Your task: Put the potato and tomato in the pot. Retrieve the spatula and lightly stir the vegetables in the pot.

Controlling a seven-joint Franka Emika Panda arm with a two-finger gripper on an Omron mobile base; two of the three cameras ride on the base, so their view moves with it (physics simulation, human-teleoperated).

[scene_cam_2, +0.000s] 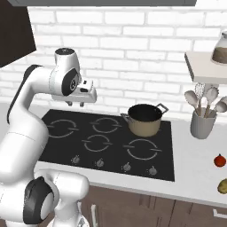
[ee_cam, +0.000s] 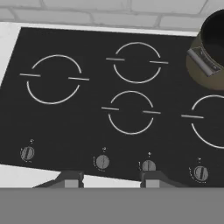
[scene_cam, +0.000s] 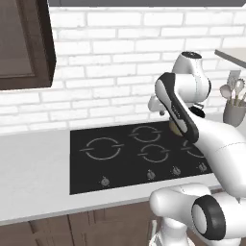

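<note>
Right base view: tomato sits on the white tabletop at roughly 4 o'clock from the pot, well apart from it. A yellowish item, likely the potato, lies just beyond it at the frame's right edge, near the tabletop's front. Pot stands on the rear right burner of the black cooktop; its dark interior looks empty, so nothing appears loaded yet. Grey utensil cup with several handled tools stands at 3 o'clock from the pot, near the wall; cannot tell which one is the spatula.

Claw hangs high over the cooktop's rear left corner, at about 9 o'clock from the pot and far from both vegetables. Hand view shows the two dark tips over the knob row with nothing between them: claw released, holding nothing, the gap moderate.

Risks, as judged:
- Long reach across to the tomato; arm or claw could clip the pot's loop handle or the utensil cup on the way.
- Round tomato may roll off toward the tabletop edge if nudged off-centre.
- Potato near the edge could be pushed over.
</note>
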